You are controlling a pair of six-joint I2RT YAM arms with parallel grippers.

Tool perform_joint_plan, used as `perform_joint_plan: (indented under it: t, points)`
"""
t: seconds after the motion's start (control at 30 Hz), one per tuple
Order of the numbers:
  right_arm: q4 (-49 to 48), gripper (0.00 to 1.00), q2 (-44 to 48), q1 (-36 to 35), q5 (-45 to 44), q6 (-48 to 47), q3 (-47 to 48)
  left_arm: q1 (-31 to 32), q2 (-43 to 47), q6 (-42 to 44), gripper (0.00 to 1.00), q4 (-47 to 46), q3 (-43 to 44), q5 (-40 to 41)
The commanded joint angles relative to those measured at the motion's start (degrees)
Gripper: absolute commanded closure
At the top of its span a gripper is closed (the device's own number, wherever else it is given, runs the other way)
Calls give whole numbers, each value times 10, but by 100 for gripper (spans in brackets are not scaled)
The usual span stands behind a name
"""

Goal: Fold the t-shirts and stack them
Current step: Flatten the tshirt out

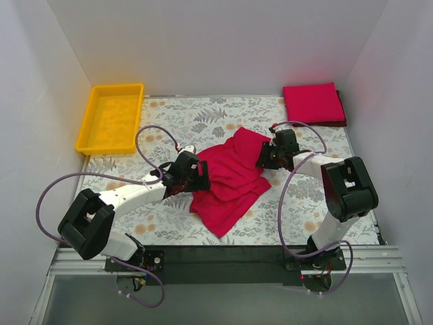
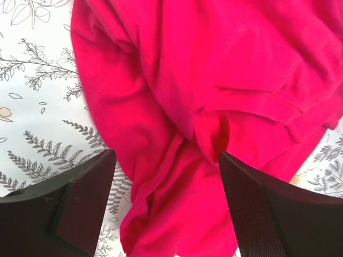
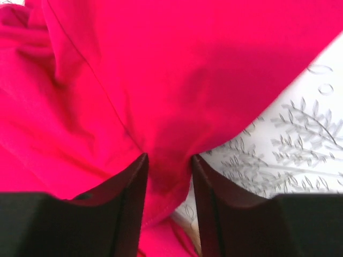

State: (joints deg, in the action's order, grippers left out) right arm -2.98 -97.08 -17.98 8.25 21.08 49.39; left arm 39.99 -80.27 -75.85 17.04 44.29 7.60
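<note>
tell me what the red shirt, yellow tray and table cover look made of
The shirt: soft matte knit cloth, probably cotton; it creases and drapes in loose folds. The tray: rigid plastic by its smooth, slightly shiny walls and moulded rim. The table cover: thin flat sheet printed with leaves; cloth or vinyl, cannot tell.

The crumpled shirt (image 1: 230,179) is soft, matt red cloth, creased, with a stitched seam. The folded shirt (image 1: 312,103) beyond it, far right, is the same cloth, lying smooth. The table cover (image 1: 203,118) beneath it is a matt sheet printed with grey ferns. The tray (image 1: 105,147), far left of it, is smooth yellow plastic, faintly glossy. The left gripper (image 2: 166,155) has black fingers (image 2: 262,209) with a finely dimpled matt face; the right gripper (image 3: 169,156) has fingers (image 3: 126,209) that look smooth and slightly shiny.
</note>
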Motion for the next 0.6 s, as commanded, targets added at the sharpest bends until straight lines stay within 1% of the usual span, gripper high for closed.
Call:
perform_joint_plan:
  t: [0.0, 0.03, 0.07, 0.17, 0.27, 0.3, 0.33, 0.4, 0.43, 0.57]
  points:
    - [-22, 63, -26, 1, 21, 4, 17, 3, -14, 6, 24, -13, 11, 13]
    - [-23, 68, -27, 1, 17, 4, 19, 3, -22, 8, 24, -14, 11, 12]
    - [-22, 81, -23, 1, 15, 3, 25, 3, -25, 9, 25, -15, 11, 11]
    - [-21, 99, 4, 1, -3, -2, 37, 3, -43, 12, 27, -20, 14, 3]
    - [-12, 99, 61, 2, -41, -12, 45, 3, -52, 14, 28, -20, 18, -3]
    - [-3, 99, 79, 1, -70, -23, 50, 3, -50, 13, 28, -19, 17, -4]
    - [3, 99, 113, 1, -80, -28, 53, 3, -46, 11, 28, -20, 14, -5]
    - [17, 99, 145, 1, -127, -45, 60, 3, -31, 6, 28, -19, 9, -6]
    - [22, 99, 171, 1, -134, -52, 62, 3, -25, 4, 28, -21, 6, -8]
    - [48, 99, 214, 2, -130, -63, 70, 4, -17, -5, 28, -29, -7, -24]
